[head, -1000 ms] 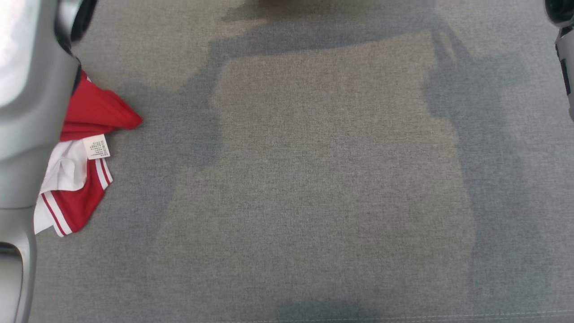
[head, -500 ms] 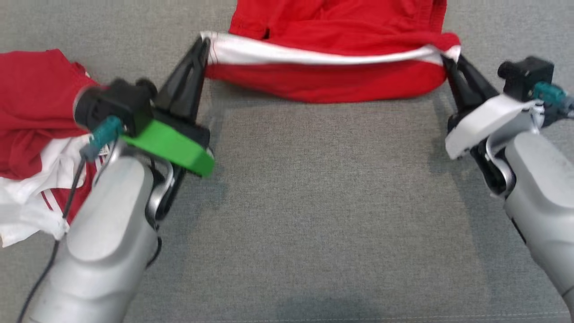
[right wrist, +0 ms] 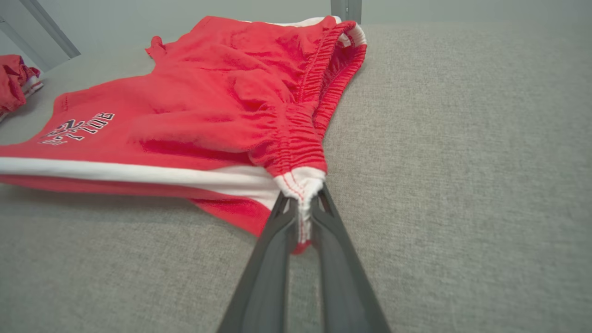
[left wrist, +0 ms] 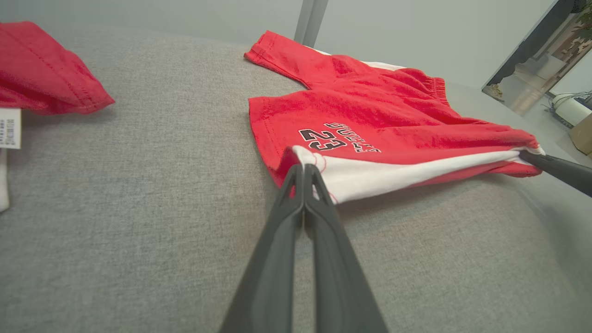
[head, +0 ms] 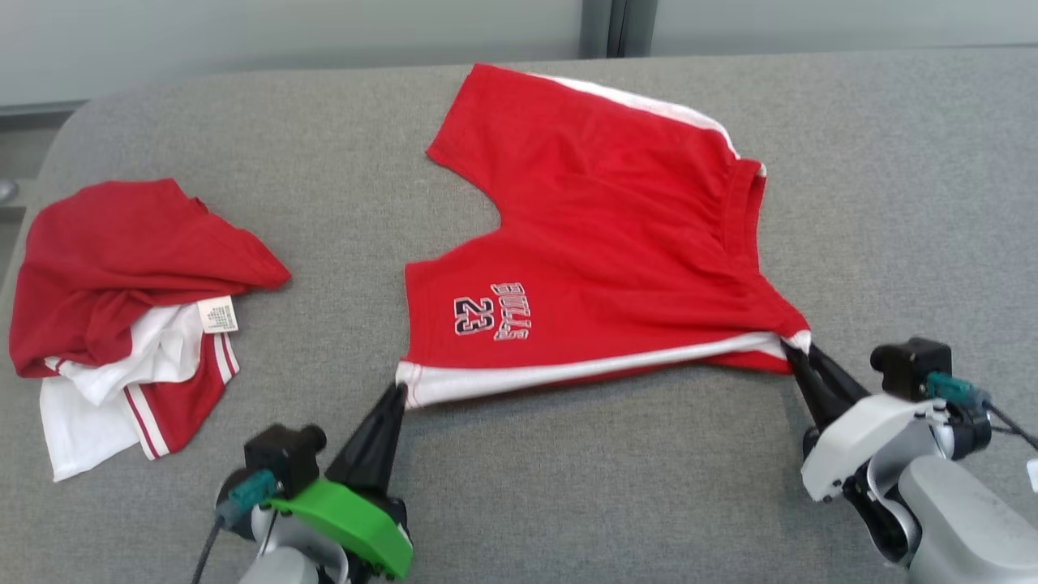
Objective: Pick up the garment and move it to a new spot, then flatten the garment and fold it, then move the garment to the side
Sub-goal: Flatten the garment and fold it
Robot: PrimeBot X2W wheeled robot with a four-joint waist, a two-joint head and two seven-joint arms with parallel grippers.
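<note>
Red shorts (head: pixel 600 243) lie spread on the grey fabric surface (head: pixel 568 487), with the white side stripe taut along the near edge. Left gripper (head: pixel 397 393): fingers pinched closed on the shorts' near leg-hem corner. Right gripper (head: pixel 791 350): fingers clamped on the near waistband corner. Crumpled red-and-white garment (head: pixel 122 276) sits well left of the shorts, not touching.

"BULLS", "23" printed on red shorts (head: pixel 616 235) leg; care tag (head: pixel 218 314) unreadable.

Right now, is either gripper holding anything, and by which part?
Both hold the red shorts. The left gripper is shut on the leg-hem corner and the right gripper on the waistband corner, along the same side edge.
</note>
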